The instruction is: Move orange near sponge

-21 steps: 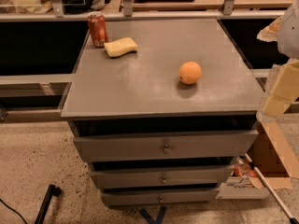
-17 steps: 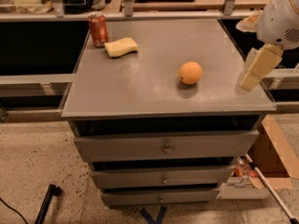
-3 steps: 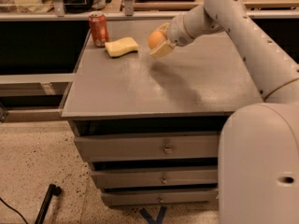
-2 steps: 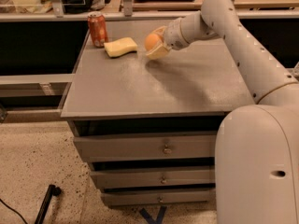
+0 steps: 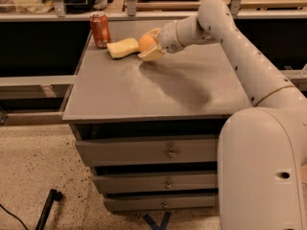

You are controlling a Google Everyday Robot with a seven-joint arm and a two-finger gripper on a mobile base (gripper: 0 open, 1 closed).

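Note:
The orange [image 5: 146, 43] is held between the cream fingers of my gripper [image 5: 149, 45], low over the back left of the grey cabinet top [image 5: 158, 87]. It sits right beside the right end of the pale yellow sponge [image 5: 123, 47], which lies flat on the top. The gripper is shut on the orange, one finger [image 5: 153, 54] under it and one above. My white arm [image 5: 225, 37] reaches in from the right.
A red-orange soda can [image 5: 100, 29] stands upright just left of the sponge, near the back left corner. The cabinet has several drawers [image 5: 153, 152] below. A dark shelf and rail run behind the cabinet. A black rod [image 5: 46, 210] lies on the speckled floor.
The gripper took the orange from the middle right of the top and carried it left. Over the last second it moved further left and down, close to the sponge.

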